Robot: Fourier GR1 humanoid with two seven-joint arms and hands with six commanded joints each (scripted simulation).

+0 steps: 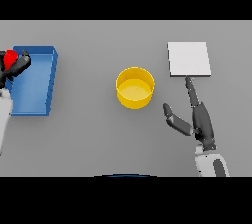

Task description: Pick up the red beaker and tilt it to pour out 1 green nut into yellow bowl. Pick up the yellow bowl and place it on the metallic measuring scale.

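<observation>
Head view: left hand (17, 65) grips red beaker (10, 59) (mostly hidden); right hand (193, 116) open beside yellow bowl (135, 87).

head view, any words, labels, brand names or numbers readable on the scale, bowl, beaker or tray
None: no readable text anywhere.
metallic measuring scale: plain pale top, no display or digits showing.
yellow bowl: unmarked.
red beaker: mostly hidden by the left hand, no marks visible.
blue tray: unmarked.
</observation>
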